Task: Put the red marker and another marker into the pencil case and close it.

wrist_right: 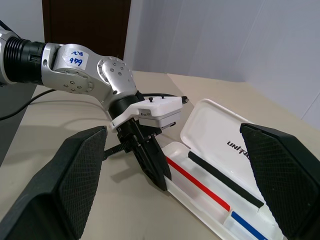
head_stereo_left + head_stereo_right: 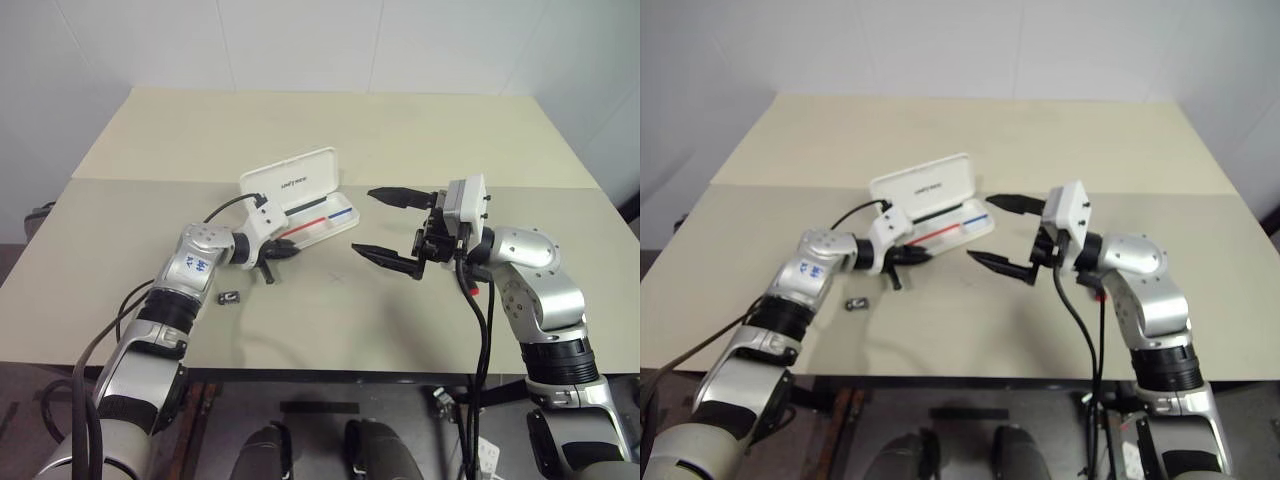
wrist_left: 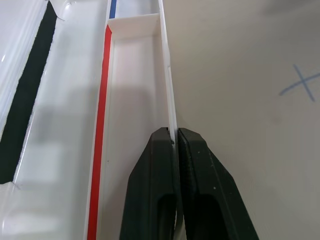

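The white pencil case (image 2: 297, 180) lies open mid-table, its lid tilted up at the back and red and blue lines on its tray (image 3: 135, 100). My left gripper (image 2: 284, 249) is shut on the thin front wall of the tray (image 3: 169, 95), near the tray's left end. The tray holds no pen where it shows. My right gripper (image 2: 362, 220) hangs open above the table just right of the case, pointing left at it, nothing between its fingers. A small red patch (image 2: 472, 290) peeks out under my right wrist; whether it is the red marker I cannot tell. Another marker is out of view.
A small dark metal clip (image 2: 230, 297) lies on the table beside my left forearm. A faint blue cross (image 2: 337, 278) is drawn on the table in front of the case. The beige table (image 2: 330, 130) stretches far behind the case.
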Controlling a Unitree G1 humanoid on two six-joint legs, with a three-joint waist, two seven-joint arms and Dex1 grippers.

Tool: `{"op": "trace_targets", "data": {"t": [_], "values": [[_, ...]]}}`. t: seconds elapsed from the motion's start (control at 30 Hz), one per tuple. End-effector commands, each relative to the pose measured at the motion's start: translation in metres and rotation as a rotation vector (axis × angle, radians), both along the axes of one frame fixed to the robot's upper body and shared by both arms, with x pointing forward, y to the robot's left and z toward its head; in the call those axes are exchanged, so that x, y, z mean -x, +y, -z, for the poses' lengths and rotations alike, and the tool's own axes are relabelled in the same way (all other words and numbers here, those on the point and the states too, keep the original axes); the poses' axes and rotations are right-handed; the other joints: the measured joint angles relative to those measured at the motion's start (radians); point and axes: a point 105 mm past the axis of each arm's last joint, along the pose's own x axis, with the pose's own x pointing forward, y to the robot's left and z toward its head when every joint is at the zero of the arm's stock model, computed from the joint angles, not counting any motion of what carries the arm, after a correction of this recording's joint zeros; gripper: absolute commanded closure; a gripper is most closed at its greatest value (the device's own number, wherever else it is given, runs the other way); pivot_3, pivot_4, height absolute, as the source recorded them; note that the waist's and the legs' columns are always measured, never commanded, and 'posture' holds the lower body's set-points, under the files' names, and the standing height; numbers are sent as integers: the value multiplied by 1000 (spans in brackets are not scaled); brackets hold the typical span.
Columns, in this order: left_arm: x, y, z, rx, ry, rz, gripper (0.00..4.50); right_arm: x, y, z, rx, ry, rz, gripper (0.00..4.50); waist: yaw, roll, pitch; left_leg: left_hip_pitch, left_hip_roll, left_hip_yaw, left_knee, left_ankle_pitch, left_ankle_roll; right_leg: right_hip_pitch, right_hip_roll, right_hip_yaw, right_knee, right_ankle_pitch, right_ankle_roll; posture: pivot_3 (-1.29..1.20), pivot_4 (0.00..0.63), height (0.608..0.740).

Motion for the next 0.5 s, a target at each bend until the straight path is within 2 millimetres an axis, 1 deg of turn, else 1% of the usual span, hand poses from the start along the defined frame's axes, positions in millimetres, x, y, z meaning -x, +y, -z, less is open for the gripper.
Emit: {"op": "trace_targets", "data": {"t": [0.03, 0.17, 0.3, 0.4, 0.5], "values": [[11, -10, -14, 33, -54, 120, 4472, 3, -2, -14, -4, -65, 0, 0, 0, 0, 0, 0, 0, 0, 0, 0, 0, 0, 0, 0, 0, 0, 0, 0, 150, 740], [35, -15, -24, 70, -90, 290, 4472, 3, -9, -12, 20, -54, 14, 0, 0, 0, 0, -1, 0, 0, -2, 0, 0, 0, 0, 0, -3, 0, 0, 0, 150, 740], [53, -9, -24, 36, -123, 390, 4472, 6, -21, -8, 50, -36, 30, 0, 0, 0, 0, -2, 0, 0, -3, -1, 0, -1, 0, 0, -5, 0, 0, 0, 150, 740], [62, -6, -22, 24, -131, 431, 4472, 10, -33, -4, 88, -14, 40, 0, 1, 0, 0, -2, 0, 0, -3, -1, 0, 0, 0, 0, -6, 0, 0, 0, 150, 740], [66, -4, -19, 1, -132, 453, 4472, 14, -43, -1, 120, 9, 48, 0, 1, 0, 0, -2, 0, 0, -2, -1, 0, 0, -1, 1, -5, 0, 0, 0, 150, 740]]}}
